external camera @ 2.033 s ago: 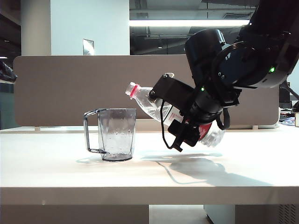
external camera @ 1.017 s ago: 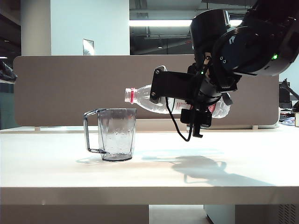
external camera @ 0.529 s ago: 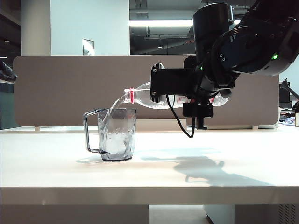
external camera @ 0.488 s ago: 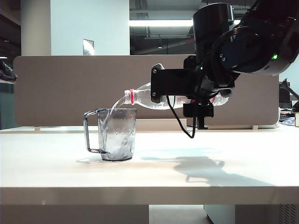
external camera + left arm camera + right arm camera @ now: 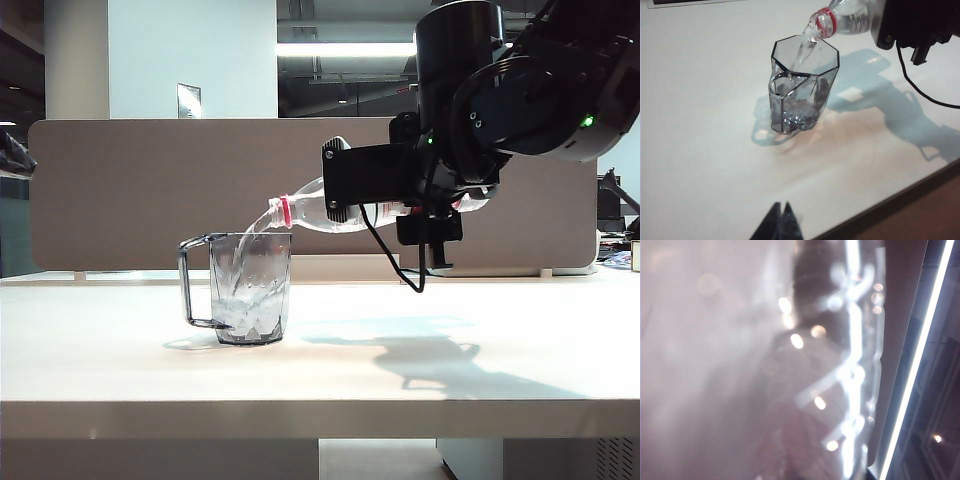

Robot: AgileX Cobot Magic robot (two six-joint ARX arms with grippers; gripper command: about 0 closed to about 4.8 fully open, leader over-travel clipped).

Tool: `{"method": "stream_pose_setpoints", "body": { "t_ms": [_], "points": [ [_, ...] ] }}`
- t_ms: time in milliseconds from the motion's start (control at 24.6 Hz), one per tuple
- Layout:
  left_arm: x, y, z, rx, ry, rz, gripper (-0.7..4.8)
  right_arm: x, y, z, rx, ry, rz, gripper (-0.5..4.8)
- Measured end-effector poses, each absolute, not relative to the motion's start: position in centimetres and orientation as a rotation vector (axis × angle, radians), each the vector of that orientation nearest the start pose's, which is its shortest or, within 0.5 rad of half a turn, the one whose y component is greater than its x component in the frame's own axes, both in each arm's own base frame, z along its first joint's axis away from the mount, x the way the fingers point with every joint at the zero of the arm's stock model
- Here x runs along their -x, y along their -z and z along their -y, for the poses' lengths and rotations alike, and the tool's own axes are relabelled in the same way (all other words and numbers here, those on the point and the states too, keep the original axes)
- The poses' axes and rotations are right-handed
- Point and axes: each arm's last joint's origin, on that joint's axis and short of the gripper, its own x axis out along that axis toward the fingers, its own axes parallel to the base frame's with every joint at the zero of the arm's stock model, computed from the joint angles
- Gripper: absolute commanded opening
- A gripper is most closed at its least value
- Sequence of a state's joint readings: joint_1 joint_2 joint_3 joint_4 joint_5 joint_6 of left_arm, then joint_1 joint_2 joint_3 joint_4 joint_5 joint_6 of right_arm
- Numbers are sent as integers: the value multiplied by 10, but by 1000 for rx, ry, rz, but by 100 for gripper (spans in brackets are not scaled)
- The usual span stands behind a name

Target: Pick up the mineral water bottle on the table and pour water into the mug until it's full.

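The mug (image 5: pixel 250 288) stands left of centre on the table (image 5: pixel 480 375), partly filled; water (image 5: pixel 255 222) arcs from the mineral water bottle (image 5: pixel 320 211), tipped neck-down over its rim; the right gripper (image 5: pixel 395 190) clamps the bottle's body; the left gripper (image 5: pixel 781 222), fingertips together, hovers above the table's front edge.

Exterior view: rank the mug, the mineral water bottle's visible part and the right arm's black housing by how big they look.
1. Right arm's black housing, largest, though nearer the camera.
2. Mug.
3. Mineral water bottle, mostly hidden inside the right claw.
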State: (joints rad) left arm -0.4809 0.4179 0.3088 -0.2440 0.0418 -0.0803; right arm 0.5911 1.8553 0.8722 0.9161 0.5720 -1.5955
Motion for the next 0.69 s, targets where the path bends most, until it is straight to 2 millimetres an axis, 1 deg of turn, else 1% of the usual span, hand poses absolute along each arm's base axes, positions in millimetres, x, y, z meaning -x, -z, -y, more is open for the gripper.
{"method": "stream_pose_setpoints", "body": {
  "t_ms": [366,691],
  "points": [
    [-105,-210,56,0,503,-369,-2,-318,-181,-194,1690,-48,-28,295],
    [-105,-210,56,0,503,-369,-2,-317,-185,-195,1678,-19,-17,295]
  ]
}}
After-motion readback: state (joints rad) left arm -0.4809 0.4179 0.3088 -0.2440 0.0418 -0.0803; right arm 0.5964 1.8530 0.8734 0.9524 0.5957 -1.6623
